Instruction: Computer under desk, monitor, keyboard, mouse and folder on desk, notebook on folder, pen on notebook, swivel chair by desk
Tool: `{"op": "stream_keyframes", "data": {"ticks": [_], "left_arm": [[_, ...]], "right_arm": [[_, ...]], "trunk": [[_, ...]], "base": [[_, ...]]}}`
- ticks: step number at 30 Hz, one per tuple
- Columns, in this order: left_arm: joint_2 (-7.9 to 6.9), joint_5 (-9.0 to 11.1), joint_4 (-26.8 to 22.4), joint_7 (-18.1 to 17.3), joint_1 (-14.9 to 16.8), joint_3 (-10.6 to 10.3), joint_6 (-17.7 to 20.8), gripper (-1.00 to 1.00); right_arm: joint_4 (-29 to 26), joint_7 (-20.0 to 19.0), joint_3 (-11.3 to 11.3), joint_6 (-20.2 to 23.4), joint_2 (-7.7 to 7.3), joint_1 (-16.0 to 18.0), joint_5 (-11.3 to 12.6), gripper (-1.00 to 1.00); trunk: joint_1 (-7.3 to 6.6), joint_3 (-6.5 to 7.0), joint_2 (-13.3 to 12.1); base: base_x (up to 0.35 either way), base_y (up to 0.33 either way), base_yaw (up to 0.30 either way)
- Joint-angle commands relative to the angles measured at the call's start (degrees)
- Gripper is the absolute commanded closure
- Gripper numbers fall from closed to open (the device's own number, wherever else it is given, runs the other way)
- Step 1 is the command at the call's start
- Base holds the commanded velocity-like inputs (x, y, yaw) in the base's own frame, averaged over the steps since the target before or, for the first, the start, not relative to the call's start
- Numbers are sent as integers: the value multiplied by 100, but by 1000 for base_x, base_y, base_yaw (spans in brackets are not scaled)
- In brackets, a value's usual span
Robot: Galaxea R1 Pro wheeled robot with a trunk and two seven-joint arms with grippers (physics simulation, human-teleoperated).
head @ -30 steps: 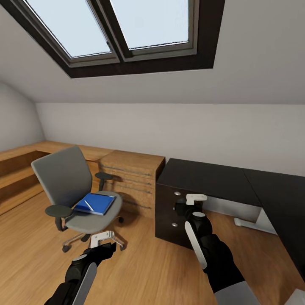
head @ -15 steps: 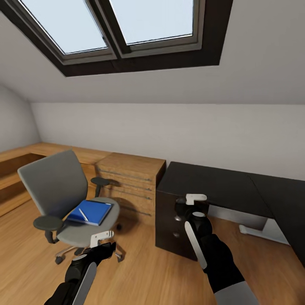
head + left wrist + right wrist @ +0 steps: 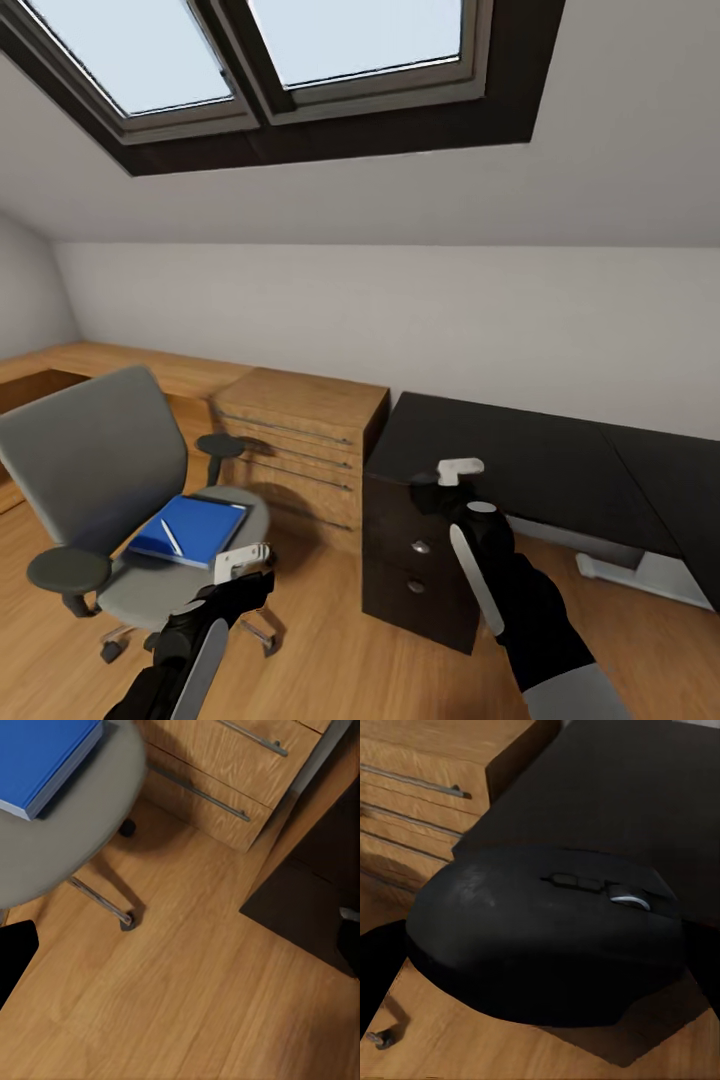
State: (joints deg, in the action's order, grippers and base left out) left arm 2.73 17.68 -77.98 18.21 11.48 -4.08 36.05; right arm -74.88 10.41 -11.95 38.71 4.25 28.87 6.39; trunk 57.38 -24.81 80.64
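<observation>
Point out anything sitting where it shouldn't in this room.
A blue folder with a white pen on it lies on the swivel chair seat rather than the desk. Nothing looks spilled or damaged.

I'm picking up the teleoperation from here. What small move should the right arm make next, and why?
Probably carry the right gripper forward and over the desk. The right wrist view shows the mouse held close between its fingers, while the gripper sits in front of the black drawer unit, short of the glossy top. The desk top ahead looks bare, so there seems room to set it down.
</observation>
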Motion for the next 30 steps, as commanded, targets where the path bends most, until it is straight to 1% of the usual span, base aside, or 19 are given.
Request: {"op": "stream_keyframes", "data": {"ticks": [1,2,3,4,5,6,8,9,10,12,13,15,18,20,25,30], "left_arm": [[-1,60,-14,51,4,-5,16,-100],[-1,60,-17,48,4,-5,16,-100],[-1,60,-19,46,4,-5,16,-100],[-1,60,-21,45,4,-5,16,-100],[-1,60,-22,44,4,-5,16,-100],[-1,60,-23,43,4,-8,16,-100],[-1,60,-24,42,4,-48,12,-100],[-1,60,-24,42,4,-57,11,-100],[-1,60,-24,42,4,-75,9,-100],[-1,60,-24,42,4,-83,8,-100],[-1,60,-24,40,4,-85,8,-100],[-1,60,-27,37,4,-90,7,-100],[-1,60,-74,36,4,-92,7,-100],[-18,64,-222,40,4,-86,11,-100],[-19,68,-240,45,4,-84,15,-100],[-13,69,-236,54,4,-84,19,-100]], "right_arm": [[-13,-278,-75,44,-114,5,51,100],[-20,-635,-153,62,-248,5,46,100],[-23,-821,-193,68,-327,5,44,100],[-30,-1191,-271,77,-492,5,39,100],[-33,-1379,-313,80,-577,5,37,100],[-40,-2325,-552,89,-969,5,30,100],[-42,-3030,-685,83,-1225,5,24,100],[-43,-3179,-712,78,-1276,5,23,100],[-43,-3579,-804,64,-1396,5,-5,100],[-43,-3874,-883,57,-1467,5,-96,100],[-44,-3944,-899,54,-1482,5,-140,100],[-42,-4113,-944,46,-1510,5,-338,100],[-37,-4189,-971,42,-1514,5,-508,100],[-20,-4214,-983,41,-1500,5,-591,100],[-37,-4223,-984,27,-1504,5,-597,100],[-37,-4224,-998,15,-1493,5,-599,100]], "trunk": [[3,-7,4],[3,-7,4],[3,-7,4],[3,-7,4],[3,-7,4],[3,-7,4],[3,-7,4],[3,-7,4],[3,-7,4],[3,-7,4],[3,-7,4],[3,-7,4],[3,-7,4],[3,-7,4],[3,-7,4],[3,-7,4]], "base": [[323,-117,0],[323,-117,0],[323,-117,0],[323,-117,0],[323,-117,0],[323,-117,0],[323,-109,0],[323,-101,0],[323,-90,0],[323,-83,0],[323,-68,0],[323,-36,0],[323,-15,0],[325,-4,0],[324,-27,0],[303,-164,0]]}}
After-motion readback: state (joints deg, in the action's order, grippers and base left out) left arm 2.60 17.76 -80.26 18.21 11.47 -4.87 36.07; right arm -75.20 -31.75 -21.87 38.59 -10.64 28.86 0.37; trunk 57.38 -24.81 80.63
